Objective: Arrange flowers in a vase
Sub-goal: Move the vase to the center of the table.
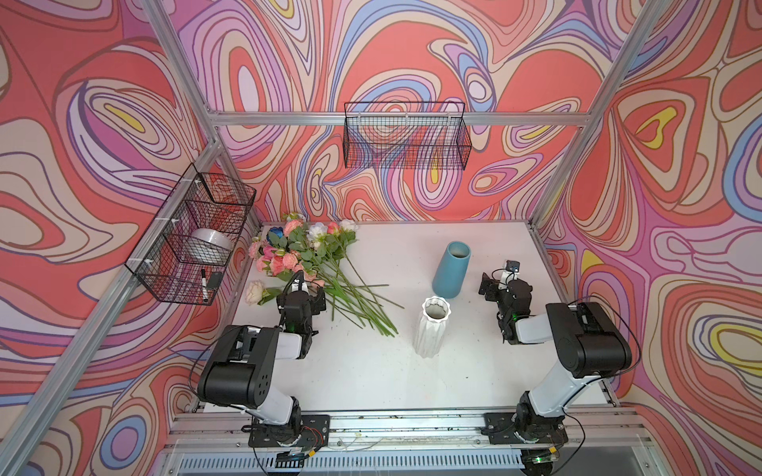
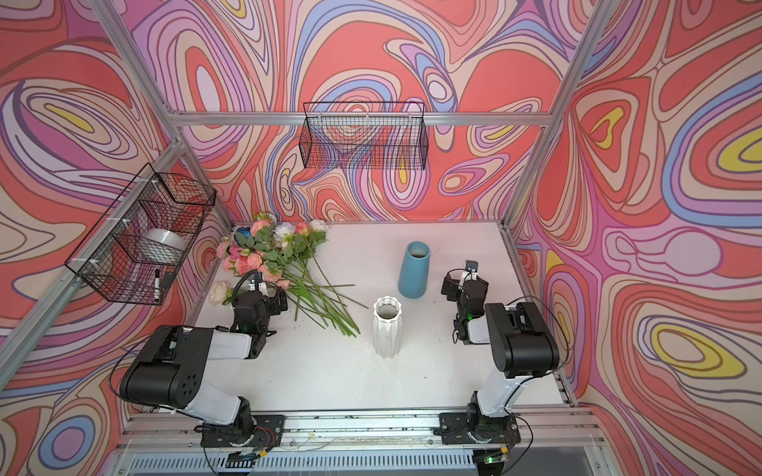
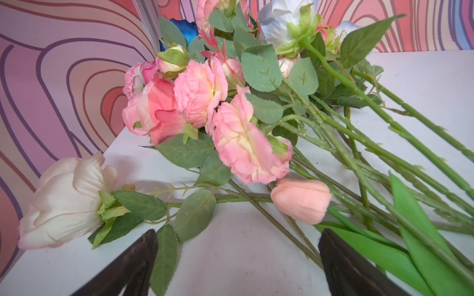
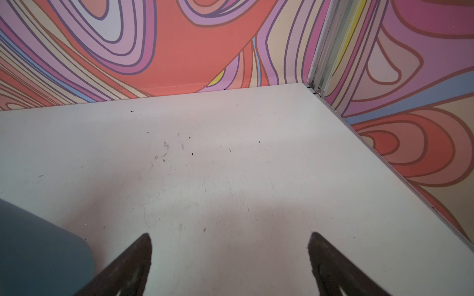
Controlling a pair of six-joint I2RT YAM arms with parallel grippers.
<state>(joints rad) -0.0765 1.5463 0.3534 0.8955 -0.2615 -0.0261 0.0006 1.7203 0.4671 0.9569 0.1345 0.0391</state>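
The flowers (image 1: 307,255) (image 2: 274,257) lie in a loose heap at the table's far left, blooms toward the back wall and green stems fanned toward the middle. One white rose (image 1: 255,291) (image 3: 64,202) lies apart at the left edge. My left gripper (image 1: 303,290) (image 3: 237,235) hovers open just short of the heap, with only bare table, a leaf and thin stems between its fingers. A white ribbed vase (image 1: 433,329) (image 2: 386,329) stands upright mid-table, and a blue vase (image 1: 451,270) (image 4: 38,251) behind it. My right gripper (image 1: 495,284) (image 4: 230,237) is open and empty beside the blue vase.
A wire basket (image 1: 189,239) on the left wall holds a tape roll (image 1: 212,243) and a marker (image 1: 205,284), overhanging the table's left edge. Another wire basket (image 1: 406,136) hangs on the back wall. The white table (image 1: 412,379) is bordered by aluminium frame posts.
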